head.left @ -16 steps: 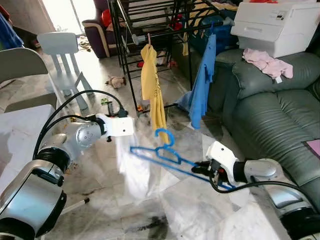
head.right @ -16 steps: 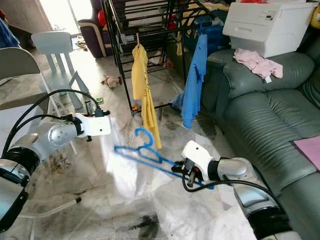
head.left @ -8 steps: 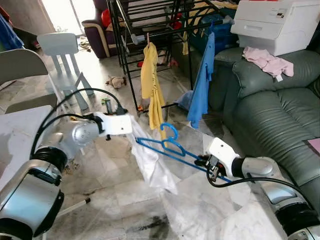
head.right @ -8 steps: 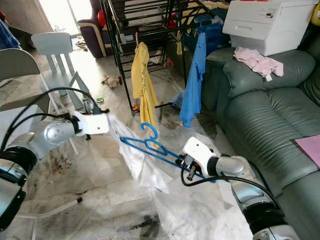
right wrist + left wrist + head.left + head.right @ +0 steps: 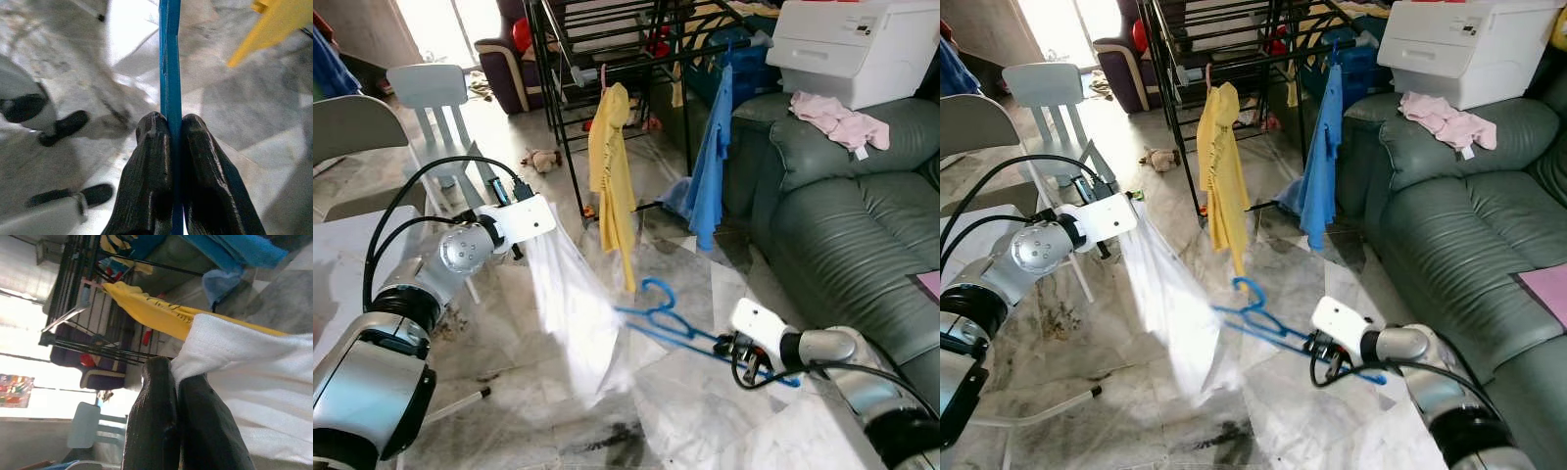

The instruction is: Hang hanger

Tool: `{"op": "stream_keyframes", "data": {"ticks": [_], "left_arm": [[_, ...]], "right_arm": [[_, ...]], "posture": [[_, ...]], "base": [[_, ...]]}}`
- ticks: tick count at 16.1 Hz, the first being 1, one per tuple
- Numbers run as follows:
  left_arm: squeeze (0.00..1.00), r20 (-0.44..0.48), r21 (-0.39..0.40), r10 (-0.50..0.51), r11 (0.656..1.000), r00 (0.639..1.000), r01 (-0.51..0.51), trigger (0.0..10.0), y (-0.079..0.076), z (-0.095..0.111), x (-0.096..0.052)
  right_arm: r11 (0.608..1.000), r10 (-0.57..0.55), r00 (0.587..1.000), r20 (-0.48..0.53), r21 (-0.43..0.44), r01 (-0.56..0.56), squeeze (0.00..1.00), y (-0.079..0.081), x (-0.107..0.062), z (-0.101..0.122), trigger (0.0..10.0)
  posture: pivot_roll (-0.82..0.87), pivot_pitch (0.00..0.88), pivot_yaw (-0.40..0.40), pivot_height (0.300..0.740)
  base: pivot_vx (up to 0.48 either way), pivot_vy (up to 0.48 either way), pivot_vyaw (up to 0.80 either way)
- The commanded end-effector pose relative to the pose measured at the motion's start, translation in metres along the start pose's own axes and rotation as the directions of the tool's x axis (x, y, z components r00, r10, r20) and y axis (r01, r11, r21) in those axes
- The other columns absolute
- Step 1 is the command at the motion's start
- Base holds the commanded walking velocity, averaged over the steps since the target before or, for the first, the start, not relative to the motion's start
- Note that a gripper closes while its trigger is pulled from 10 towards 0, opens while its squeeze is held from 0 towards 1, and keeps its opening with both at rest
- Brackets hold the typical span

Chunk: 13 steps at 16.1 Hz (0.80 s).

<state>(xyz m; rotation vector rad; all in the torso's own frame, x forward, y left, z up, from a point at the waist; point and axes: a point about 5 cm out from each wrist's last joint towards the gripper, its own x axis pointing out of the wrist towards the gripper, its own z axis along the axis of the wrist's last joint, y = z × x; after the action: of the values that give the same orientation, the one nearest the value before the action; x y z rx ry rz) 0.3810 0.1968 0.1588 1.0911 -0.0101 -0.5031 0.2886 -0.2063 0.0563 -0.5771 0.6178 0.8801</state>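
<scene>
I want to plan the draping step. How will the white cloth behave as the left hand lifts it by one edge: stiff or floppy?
Likely floppy: the white cloth sags from the left hand in long folds toward the blue hanger. Probably light, since it looks thin, almost see-through, against the floor. Pinched at one edge only, it may swing and bunch rather than spread.
</scene>
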Motion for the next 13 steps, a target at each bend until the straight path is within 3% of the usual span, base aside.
{"op": "stream_keyframes", "data": {"ticks": [1,3,6,7,8,12,13], "left_arm": [[0.0,0.018,-0.026,0.063,0.998,0.998,-0.062,10.0,0.016,0.003,-0.001],[0.0,0.127,-0.033,0.06,0.998,0.99,-0.056,10.0,0.019,0.02,0.0],[0.0,0.348,0.027,0.031,0.999,0.937,-0.044,10.0,0.006,0.06,0.005],[0.0,0.405,0.031,0.031,0.998,0.914,-0.048,10.0,0.001,0.073,0.005],[0.0,0.485,0.029,0.013,0.999,0.874,-0.031,10.0,-0.011,0.09,0.004],[0.0,0.624,0.064,-0.05,0.998,0.78,0.013,10.0,-0.04,0.118,-0.007],[0.0,0.657,0.058,-0.077,0.997,0.75,0.052,10.0,-0.049,0.125,-0.013]], "right_arm": [[0.999,-0.041,0.999,-0.027,0.003,0.041,0.0,-0.005,0.0,-0.002,10.0],[0.964,-0.219,0.975,-0.023,0.148,0.22,0.0,-0.024,0.002,-0.004,10.0],[0.865,-0.371,0.927,0.057,0.383,0.323,0.0,-0.037,0.009,0.01,10.0],[0.825,-0.405,0.911,0.083,0.463,0.324,0.0,-0.04,0.012,0.017,10.0],[0.76,-0.455,0.882,0.12,0.569,0.314,0.0,-0.043,0.017,0.028,10.0],[0.629,-0.472,0.856,0.211,0.761,0.16,0.0,-0.044,0.028,0.055,10.0],[0.524,-0.517,0.836,0.182,0.84,0.14,0.0,-0.049,0.029,0.059,10.0]], "posture": [[-0.06,0.0,0.093,0.74],[-0.06,0.0,0.09,0.74],[-0.06,0.0,0.086,0.74],[-0.06,0.0,0.086,0.74],[-0.06,0.0,0.086,0.74],[-0.05,0.0,0.076,0.74],[-0.05,0.0,0.071,0.74]], "base": [[0.0,0.0,0.0],[0.0,0.0,0.0],[0.0,0.0,0.0],[0.0,0.0,0.0],[0.0,0.0,0.0],[0.0,0.0,0.0],[0.0,0.0,0.0]]}}
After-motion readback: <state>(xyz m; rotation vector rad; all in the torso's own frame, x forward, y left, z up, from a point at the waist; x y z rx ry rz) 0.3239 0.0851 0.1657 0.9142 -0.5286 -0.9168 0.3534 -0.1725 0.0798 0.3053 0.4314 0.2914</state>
